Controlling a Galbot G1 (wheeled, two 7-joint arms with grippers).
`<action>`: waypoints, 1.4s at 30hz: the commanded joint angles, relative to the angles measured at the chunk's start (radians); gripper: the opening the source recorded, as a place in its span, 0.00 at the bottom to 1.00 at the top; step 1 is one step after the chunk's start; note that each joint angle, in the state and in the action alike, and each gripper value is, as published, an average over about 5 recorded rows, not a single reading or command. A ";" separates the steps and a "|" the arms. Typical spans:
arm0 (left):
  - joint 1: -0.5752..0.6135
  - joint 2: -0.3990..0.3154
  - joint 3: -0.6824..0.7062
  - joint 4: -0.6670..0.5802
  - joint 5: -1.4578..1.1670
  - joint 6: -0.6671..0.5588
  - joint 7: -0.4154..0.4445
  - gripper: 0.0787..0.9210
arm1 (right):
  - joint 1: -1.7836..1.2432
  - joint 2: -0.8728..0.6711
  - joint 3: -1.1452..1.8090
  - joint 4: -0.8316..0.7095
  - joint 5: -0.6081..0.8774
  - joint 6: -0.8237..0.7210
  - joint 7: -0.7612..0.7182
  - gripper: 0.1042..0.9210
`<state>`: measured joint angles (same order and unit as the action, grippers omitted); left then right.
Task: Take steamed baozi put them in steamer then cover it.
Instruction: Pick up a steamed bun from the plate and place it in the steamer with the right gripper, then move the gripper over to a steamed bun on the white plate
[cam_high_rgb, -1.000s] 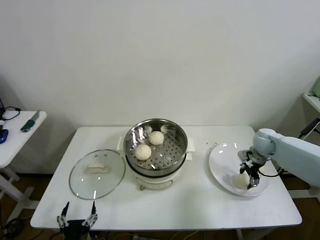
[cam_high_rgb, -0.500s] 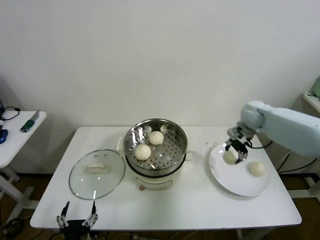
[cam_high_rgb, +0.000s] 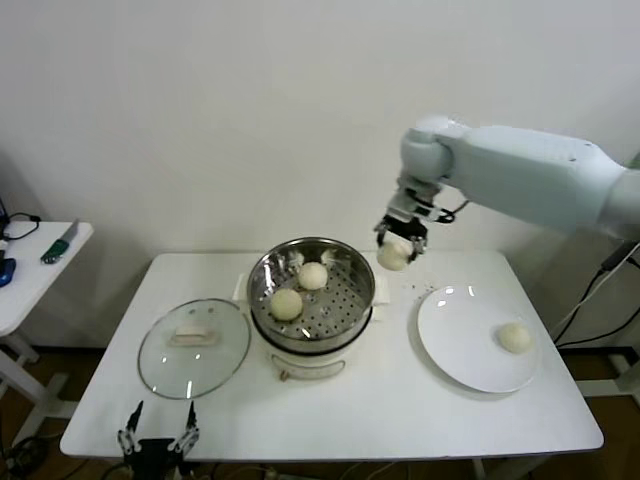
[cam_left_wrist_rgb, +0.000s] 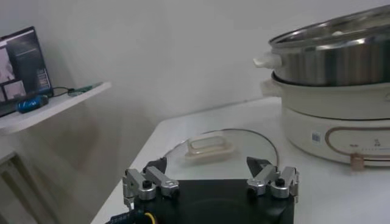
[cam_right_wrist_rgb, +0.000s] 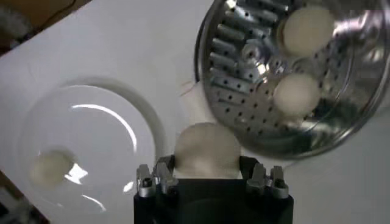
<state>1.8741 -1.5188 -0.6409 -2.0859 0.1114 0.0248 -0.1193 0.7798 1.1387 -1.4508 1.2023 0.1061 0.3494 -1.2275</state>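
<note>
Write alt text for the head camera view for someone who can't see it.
The right gripper holds a baozi in the air beside the steamer, which already contains two buns. One more bun sits on the white plate, and the glass lid lies on the table near the idle left gripper.

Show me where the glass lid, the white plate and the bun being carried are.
Glass lid (cam_high_rgb: 194, 348), head view: on the clear glass beside its handle.
White plate (cam_high_rgb: 460, 345), head view: on a bare part.
Carried bun (cam_high_rgb: 392, 256), head view: on its rounded side below the right gripper (cam_high_rgb: 400, 238).
</note>
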 joint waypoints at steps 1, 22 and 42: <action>-0.014 -0.009 0.014 -0.005 0.011 0.009 -0.001 0.88 | -0.032 0.293 0.039 -0.014 -0.148 0.200 -0.010 0.71; -0.043 -0.008 -0.011 -0.006 -0.021 0.045 -0.041 0.88 | -0.239 0.368 0.038 -0.004 -0.332 0.277 -0.020 0.71; -0.044 0.011 -0.020 -0.004 -0.019 0.055 -0.039 0.88 | -0.210 0.327 0.050 0.008 -0.279 0.236 -0.043 0.88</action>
<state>1.8292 -1.5123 -0.6586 -2.0918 0.0939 0.0782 -0.1557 0.5593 1.4716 -1.4140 1.2076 -0.1832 0.5910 -1.2654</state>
